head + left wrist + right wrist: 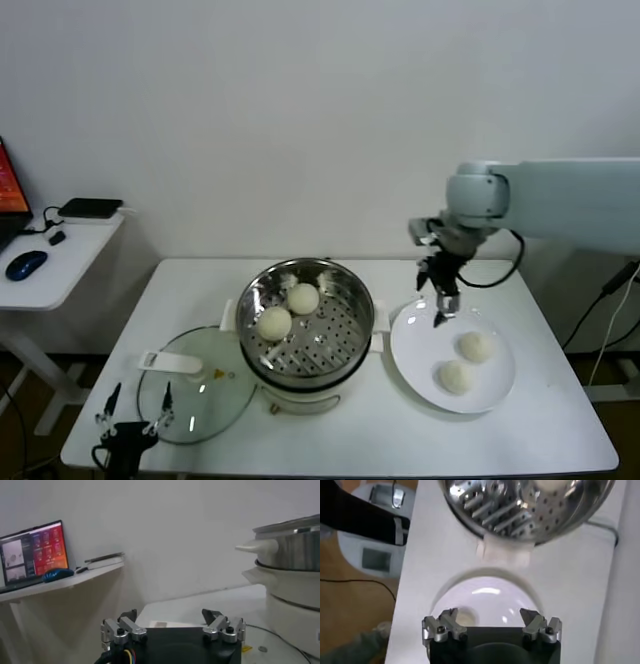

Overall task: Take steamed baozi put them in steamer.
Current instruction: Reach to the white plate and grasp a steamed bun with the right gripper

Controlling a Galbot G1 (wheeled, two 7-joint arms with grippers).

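At centre right, right gripper point(447, 305) hangs wide open, empty, over plate point(415, 345); two baozi point(475, 346) there, two in steamer point(350, 330). Descend centred, close gently. Left gripper point(130, 410) parked low left, open.

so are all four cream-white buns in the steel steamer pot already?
No, only two round cream-white buns sit in the shiny steel steamer pot; two more are on the white round plate.
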